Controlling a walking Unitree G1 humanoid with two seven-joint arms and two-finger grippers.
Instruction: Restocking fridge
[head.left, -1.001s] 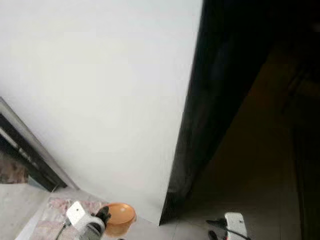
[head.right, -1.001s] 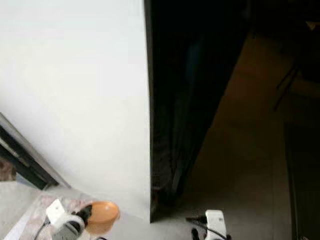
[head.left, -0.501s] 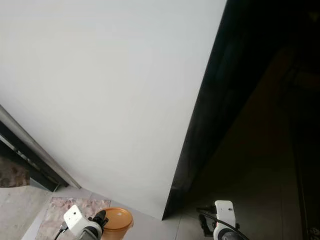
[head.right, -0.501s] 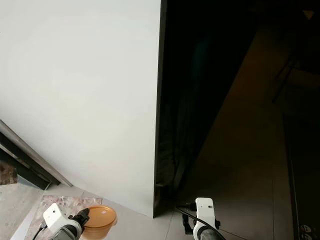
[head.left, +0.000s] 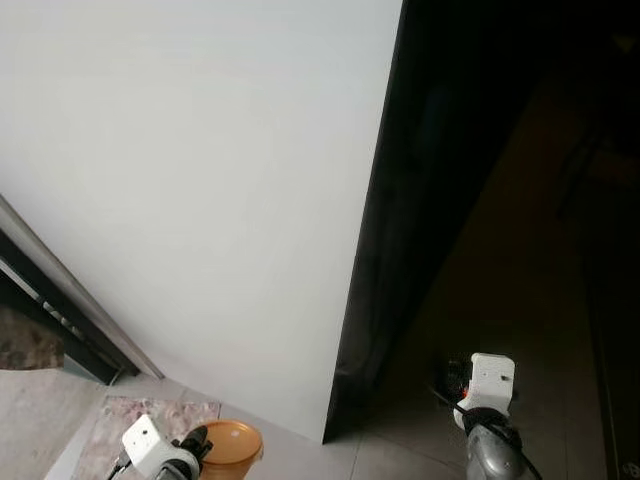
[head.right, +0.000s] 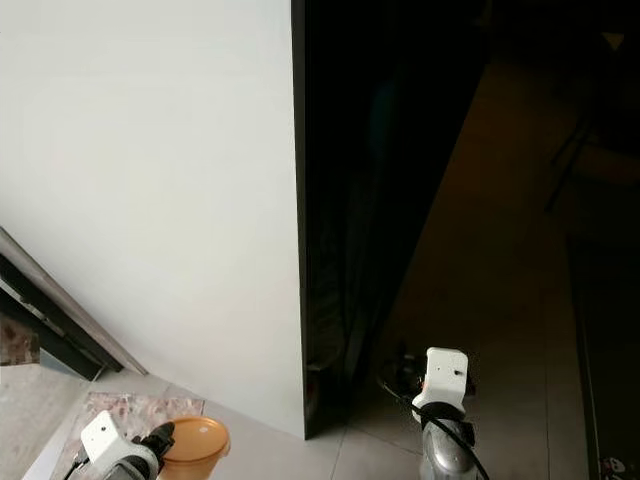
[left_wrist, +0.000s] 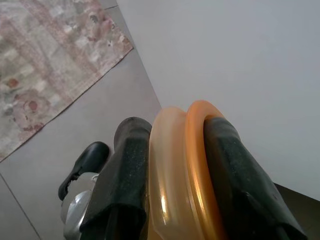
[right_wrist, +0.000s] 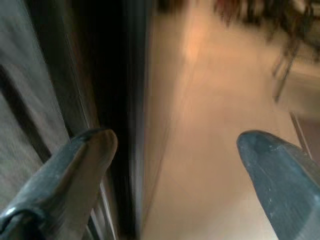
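Fridge door (head.left: 200, 200) edge needs hooking by the spread right gripper (right_wrist: 175, 165); left gripper (left_wrist: 175, 170) pinches the orange container (left_wrist: 185, 175)

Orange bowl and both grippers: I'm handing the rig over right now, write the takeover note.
Left gripper: shut on the orange bowl, held low by the rug.
Right gripper: open, empty, raised beside the dark edge of the white panel.
Done: bowl picked up.
Left: nothing opened in view, and the bowl is not yet put away.
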